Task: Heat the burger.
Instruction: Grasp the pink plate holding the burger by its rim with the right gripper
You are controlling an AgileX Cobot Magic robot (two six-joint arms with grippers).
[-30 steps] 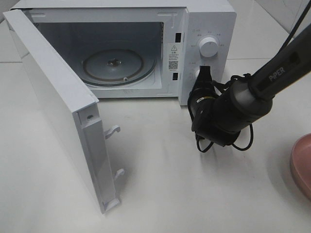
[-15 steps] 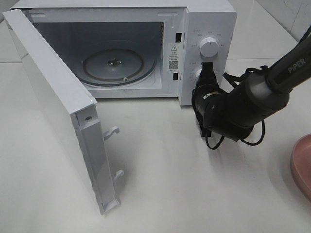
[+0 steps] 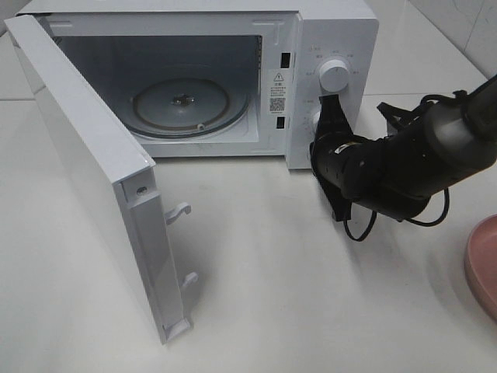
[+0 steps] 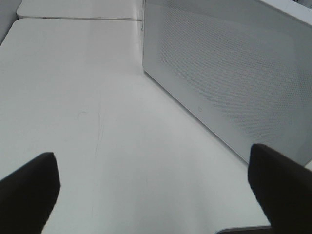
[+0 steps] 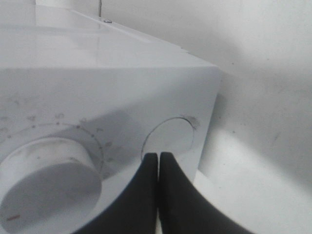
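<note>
Jaws of right tool (image 5: 158,158) meet, empty, half-hiding lower microwave knob (image 5: 170,136); left tool (image 4: 153,175) gapes, empty.

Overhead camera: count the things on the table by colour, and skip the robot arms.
White: 1, the microwave
Pink: 1, the plate
Total: 2
</note>
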